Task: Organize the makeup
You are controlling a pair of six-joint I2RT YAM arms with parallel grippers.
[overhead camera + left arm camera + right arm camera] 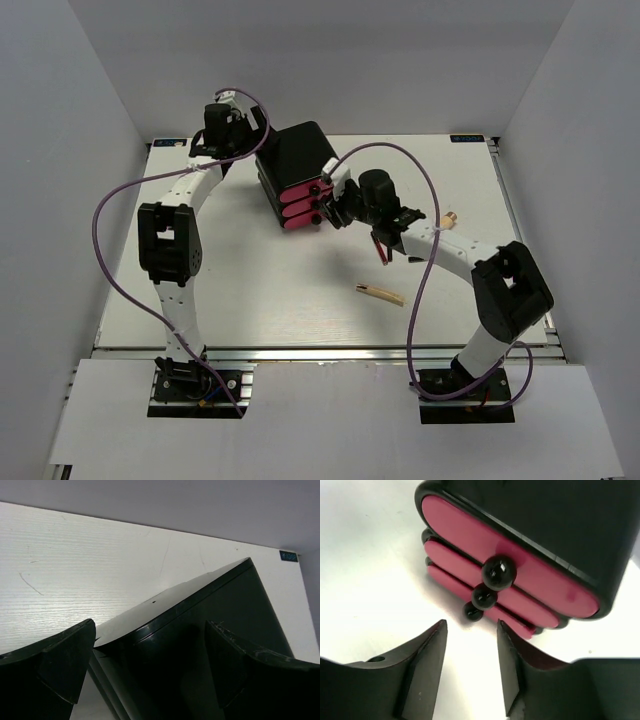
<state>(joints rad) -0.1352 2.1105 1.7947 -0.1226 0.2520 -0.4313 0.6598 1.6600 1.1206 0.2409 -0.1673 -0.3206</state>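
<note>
A slim gold-beige stick (381, 292) lies on the table in front of the right arm. A thin dark-red lip stick (380, 251) shows partly under the right arm. The end of a peach tube (451, 217) peeks out behind that arm. My right gripper (335, 207) is open and empty, just in front of the box's three black knobs (497, 572); it also shows in the right wrist view (471, 626). My left gripper (240, 135) is open, with its fingers (65, 665) straddling the back corner of the black box (200, 615). Other dark makeup is partly in view under the right arm.
The black box with three pink drawers (298, 165) stands at the back middle of the white table (250, 290), all drawers shut. White walls close in the table on three sides. Purple cables loop over both arms.
</note>
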